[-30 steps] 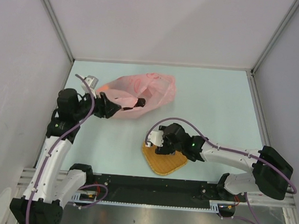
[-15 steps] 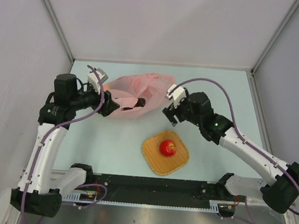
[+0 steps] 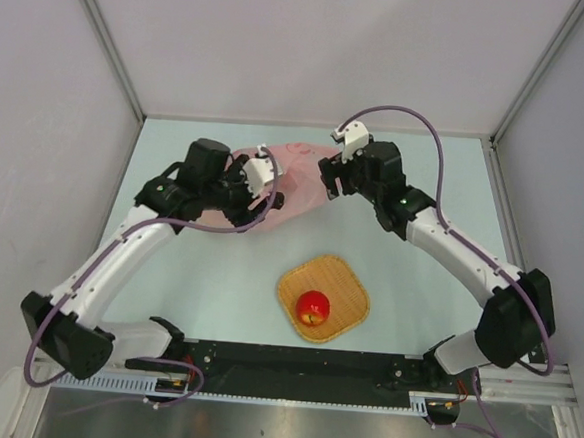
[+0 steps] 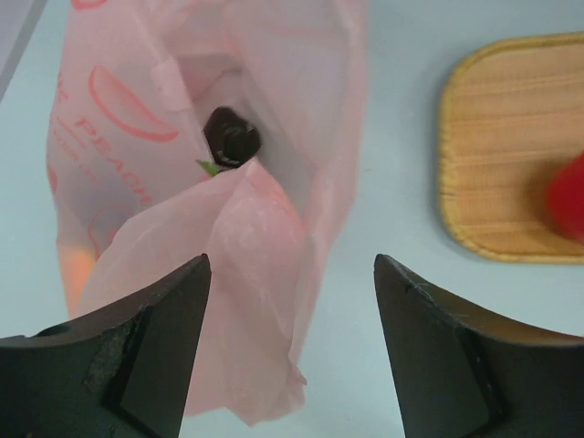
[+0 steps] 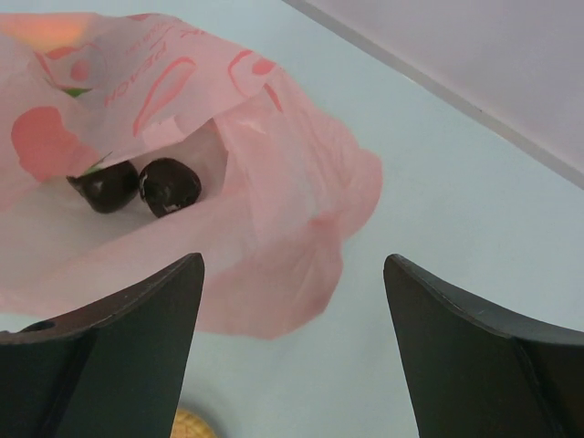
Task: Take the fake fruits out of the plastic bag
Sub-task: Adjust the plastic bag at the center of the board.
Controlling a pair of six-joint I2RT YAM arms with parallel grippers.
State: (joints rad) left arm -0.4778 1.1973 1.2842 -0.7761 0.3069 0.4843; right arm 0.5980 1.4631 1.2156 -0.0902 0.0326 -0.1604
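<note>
The pink plastic bag lies at the back middle of the table, both grippers over it. My left gripper hangs open above its near end, nothing between the fingers. Through the mouth I see one dark plum. My right gripper stands open at the bag's right end, also empty. Two dark plums lie inside the bag. An orange shape glows through the plastic. A red apple rests on the woven tray.
The woven tray sits in front of the bag near the table's front edge, with the apple on it. Grey walls close the table on the left, back and right.
The right arm left the apple on the tray and swung back to the bag's right end. The left arm moved right, over the bag. Both grippers opened wider.
</note>
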